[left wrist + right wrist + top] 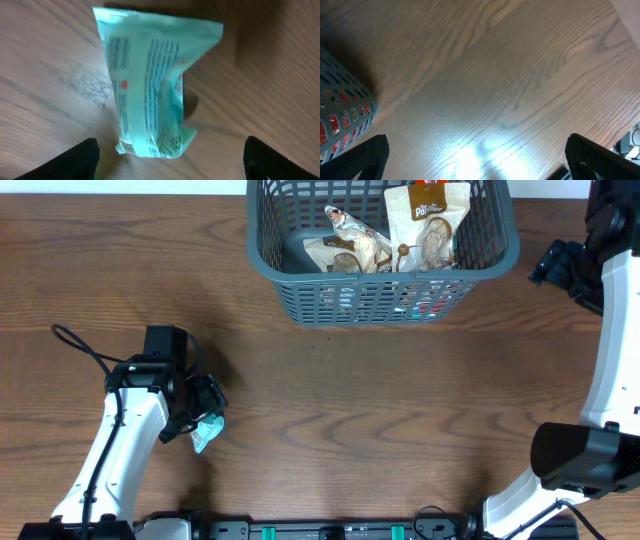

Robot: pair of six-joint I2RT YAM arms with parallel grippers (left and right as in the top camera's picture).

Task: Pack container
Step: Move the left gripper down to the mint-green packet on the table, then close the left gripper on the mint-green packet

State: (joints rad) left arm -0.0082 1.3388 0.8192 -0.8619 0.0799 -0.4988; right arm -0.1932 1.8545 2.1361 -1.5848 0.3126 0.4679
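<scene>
The left hand (172, 157) hangs open over the packet (150, 85), its fingers (80, 157) flanking the short width. The basket (385, 300) sits well apart, at the bench's (350, 410) far edge.

This looks like a robotics lab bench: a white left arm (125, 430) and right arm (610, 350) stand on a black rail (330, 531) at a wood-grain table (380, 410), cable (88, 351) trailing.

Mint-green snack packet (150, 85) with dark print and a red square, slate-grey lattice basket (330, 300), brown wood-grained table (400, 410).
</scene>
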